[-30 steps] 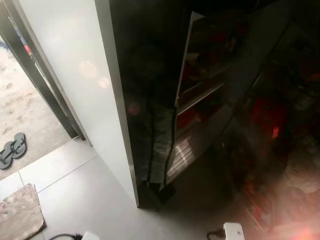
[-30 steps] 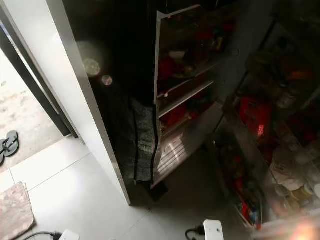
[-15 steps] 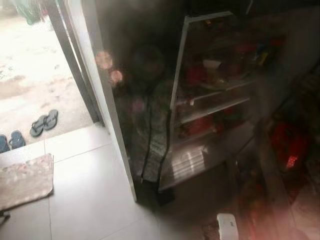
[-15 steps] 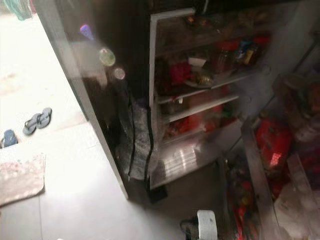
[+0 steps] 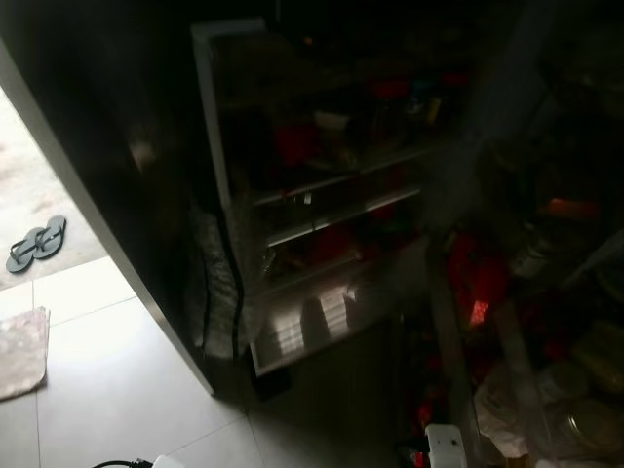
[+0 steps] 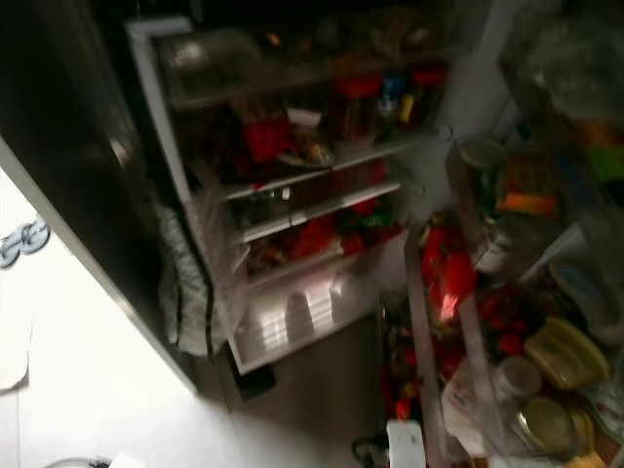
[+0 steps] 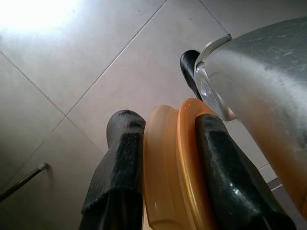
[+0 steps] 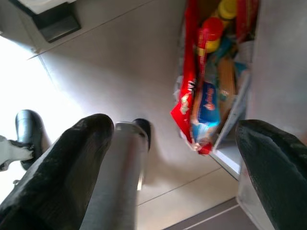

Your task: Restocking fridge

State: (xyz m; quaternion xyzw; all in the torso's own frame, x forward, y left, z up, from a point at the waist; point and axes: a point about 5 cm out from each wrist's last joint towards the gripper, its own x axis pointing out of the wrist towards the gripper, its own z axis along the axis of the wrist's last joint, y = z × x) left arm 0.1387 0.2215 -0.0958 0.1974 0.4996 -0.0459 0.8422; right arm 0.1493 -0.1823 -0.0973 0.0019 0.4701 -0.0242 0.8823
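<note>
fridge (image 6: 292, 195) stands open ahead, its shelves (image 6: 322, 200) crowded with red packs and jars, the open door (image 6: 507, 292) on the right with racks full of jars and packets; pale tiled floor (image 7: 96, 72) runs near and left, toward a bright doorway with sandals (image 5: 34, 244) beyond; left pincer (image 7: 168, 167) is pinching an orange lid-like disc (image 7: 172, 163) on edge, well above the floor, so the lower shelves lie ahead of it; right pincer (image 8: 172, 163) is spread wide, holding nothing, near the door's snack packets (image 8: 201, 96); judging by this, the left arm must move the disc forward.
</note>
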